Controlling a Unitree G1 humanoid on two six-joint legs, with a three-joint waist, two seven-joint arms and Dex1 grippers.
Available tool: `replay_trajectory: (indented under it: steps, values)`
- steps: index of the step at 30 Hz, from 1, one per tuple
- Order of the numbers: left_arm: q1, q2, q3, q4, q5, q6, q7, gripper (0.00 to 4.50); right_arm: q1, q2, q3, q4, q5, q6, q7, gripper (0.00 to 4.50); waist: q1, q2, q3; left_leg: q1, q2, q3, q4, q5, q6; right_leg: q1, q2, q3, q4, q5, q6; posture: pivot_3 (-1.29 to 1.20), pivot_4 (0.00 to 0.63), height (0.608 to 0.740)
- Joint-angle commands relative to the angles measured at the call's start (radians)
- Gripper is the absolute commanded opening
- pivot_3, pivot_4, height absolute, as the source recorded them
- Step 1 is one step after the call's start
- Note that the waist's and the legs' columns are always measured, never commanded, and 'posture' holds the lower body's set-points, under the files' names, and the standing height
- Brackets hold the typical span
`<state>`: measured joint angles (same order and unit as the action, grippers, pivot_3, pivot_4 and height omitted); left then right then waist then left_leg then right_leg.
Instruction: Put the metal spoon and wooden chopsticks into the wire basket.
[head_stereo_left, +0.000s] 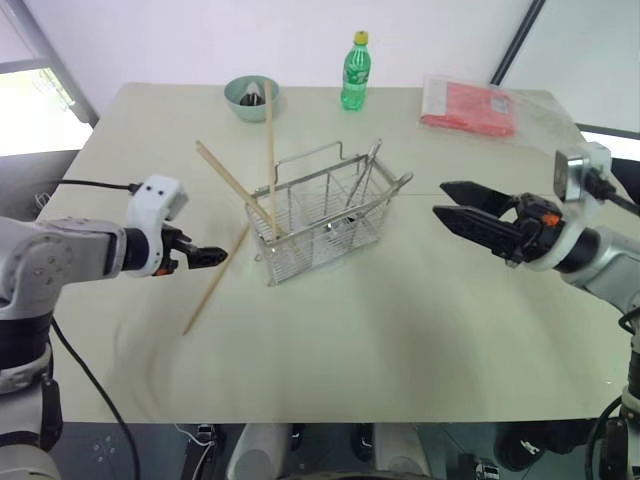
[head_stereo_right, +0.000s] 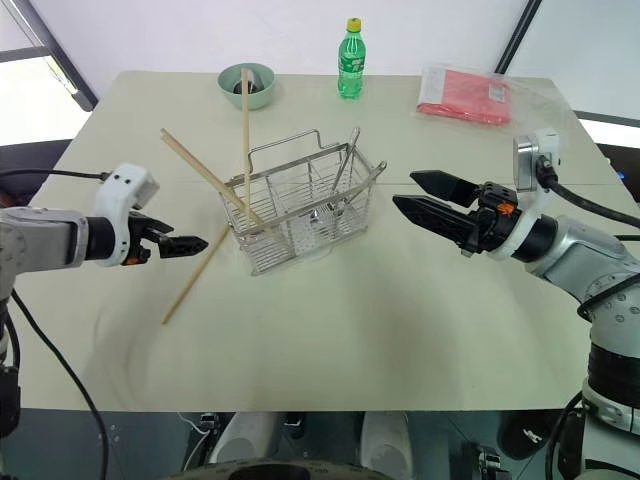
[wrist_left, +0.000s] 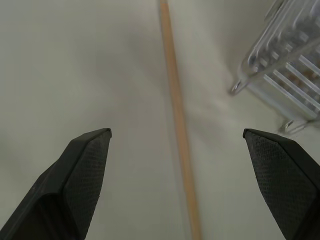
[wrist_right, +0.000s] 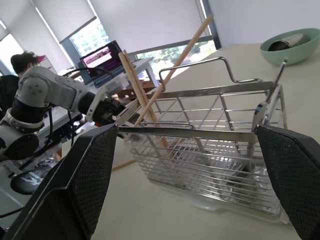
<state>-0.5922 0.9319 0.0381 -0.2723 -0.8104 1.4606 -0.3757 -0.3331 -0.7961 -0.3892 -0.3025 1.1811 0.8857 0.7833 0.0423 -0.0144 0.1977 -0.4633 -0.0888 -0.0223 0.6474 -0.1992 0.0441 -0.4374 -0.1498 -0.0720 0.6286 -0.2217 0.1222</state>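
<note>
Pale table (head_stereo_left: 400, 330) carries everything; no writing on the green bottle (head_stereo_left: 354, 72) can be read. At its middle the wire basket (head_stereo_left: 325, 215) holds three wooden chopsticks (head_stereo_left: 268, 150) leaning out of its left end, with the metal spoon (head_stereo_left: 362, 178) and another utensil at its right end. A fourth chopstick (head_stereo_left: 215, 280) lies on the table just left of the basket. Left gripper (head_stereo_left: 205, 256) hangs over it, tilted downward, fingers spread and empty. Right gripper (head_stereo_left: 455, 205) points at the basket, wide open, empty. A green bowl (head_stereo_left: 251, 98) holds something dark.
</note>
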Motion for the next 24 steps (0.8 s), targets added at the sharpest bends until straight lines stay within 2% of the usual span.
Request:
replay_trajectory:
  steps: [1,4,10,17,20,24]
  values:
    - [-0.032,-0.011,-0.090,0.001,0.078,-0.075,-0.036,4.43,0.013,-0.033,-0.040,-0.068,0.013,-0.014,0.027,4.50,0.000,0.000,0.000,0.000,0.000,0.000,0.000,0.000,0.000,0.000,0.000,0.000,0.000,0.000,-0.001,0.00,0.150,0.684]
    - [-0.048,-0.036,-0.182,0.038,0.152,-0.140,-0.063,4.43,0.030,-0.056,-0.056,-0.101,0.024,-0.008,0.034,4.50,-0.001,0.000,0.000,0.000,0.000,0.000,0.000,0.000,0.000,0.000,0.000,0.000,0.000,0.000,-0.001,0.00,0.150,0.684]
    - [-0.068,-0.082,-0.285,0.147,0.287,-0.253,-0.108,4.43,0.029,-0.090,-0.069,-0.121,0.038,-0.002,0.031,4.50,-0.003,0.001,0.000,0.000,0.000,0.000,0.000,0.000,0.000,0.001,0.000,0.001,0.000,0.001,-0.001,0.00,0.150,0.684]
    - [-0.083,-0.131,-0.267,0.258,0.364,-0.296,-0.135,4.43,0.027,-0.125,-0.058,-0.153,0.043,-0.002,0.057,4.50,-0.002,0.002,-0.001,0.001,0.000,0.000,0.000,0.000,0.000,0.002,-0.001,0.001,0.000,0.001,-0.002,0.00,0.150,0.684]
    - [-0.079,-0.139,-0.239,0.287,0.385,-0.313,-0.140,3.61,0.020,-0.145,-0.045,-0.166,0.032,-0.007,0.083,4.50,-0.003,0.004,-0.002,0.001,0.000,0.000,0.000,0.000,0.000,0.005,-0.001,0.001,0.000,0.001,-0.003,0.00,0.150,0.684]
    - [-0.079,-0.162,-0.194,0.310,0.404,-0.304,-0.128,1.59,0.019,-0.153,-0.043,-0.165,0.030,-0.016,0.109,4.50,-0.004,0.004,-0.002,0.001,0.000,0.000,0.000,0.000,0.000,0.004,0.000,0.001,0.000,0.001,-0.003,0.00,0.150,0.684]
